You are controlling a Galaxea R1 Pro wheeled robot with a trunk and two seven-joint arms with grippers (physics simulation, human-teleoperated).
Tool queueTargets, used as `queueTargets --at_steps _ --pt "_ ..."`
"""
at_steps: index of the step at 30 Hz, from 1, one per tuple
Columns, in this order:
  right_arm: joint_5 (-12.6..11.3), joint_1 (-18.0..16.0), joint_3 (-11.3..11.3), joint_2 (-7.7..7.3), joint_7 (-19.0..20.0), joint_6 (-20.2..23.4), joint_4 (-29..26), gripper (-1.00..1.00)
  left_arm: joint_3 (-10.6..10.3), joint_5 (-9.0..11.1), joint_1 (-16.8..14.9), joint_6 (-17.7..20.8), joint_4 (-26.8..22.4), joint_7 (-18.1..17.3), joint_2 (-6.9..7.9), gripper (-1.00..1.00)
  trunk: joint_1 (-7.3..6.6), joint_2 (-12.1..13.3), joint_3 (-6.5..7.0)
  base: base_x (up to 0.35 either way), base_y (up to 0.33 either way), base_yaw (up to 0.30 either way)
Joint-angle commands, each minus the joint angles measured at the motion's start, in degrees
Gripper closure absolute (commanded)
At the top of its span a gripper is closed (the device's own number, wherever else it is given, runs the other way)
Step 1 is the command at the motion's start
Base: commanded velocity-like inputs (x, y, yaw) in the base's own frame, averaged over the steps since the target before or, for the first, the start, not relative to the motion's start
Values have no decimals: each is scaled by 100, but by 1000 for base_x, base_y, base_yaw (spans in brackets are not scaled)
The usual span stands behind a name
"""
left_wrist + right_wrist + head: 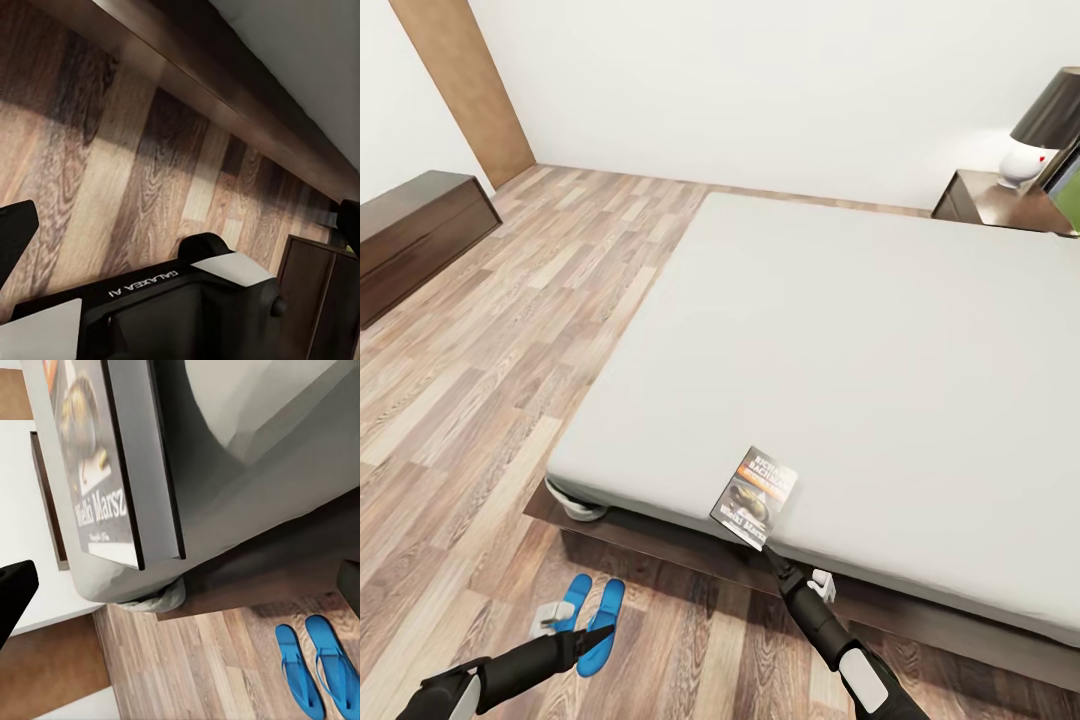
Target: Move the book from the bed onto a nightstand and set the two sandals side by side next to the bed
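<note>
Head view | right hand (758, 541) state unclear, tips behind book (754, 497) | sandals (588, 610) partly covered

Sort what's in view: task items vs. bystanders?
Task items: book at the mattress edge by the right gripper; bed; two blue sandals side by side on the floor beside it; nightstand.

Bystanders: lamp on the nightstand; long dark bench; wooden door.

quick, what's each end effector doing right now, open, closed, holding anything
Left end effector: above the blue sandals on the floor; open or closed cannot be told.
Right end effector: at the book's near edge on the bed; grip cannot be told.
</note>
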Motion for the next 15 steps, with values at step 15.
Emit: queueTargets --at_steps 15 --pt "-40 -2 -21 3 18 60 -1 -100 3 27 1 22 1 -12 0 -100 0 -2 -3 14 68 0"
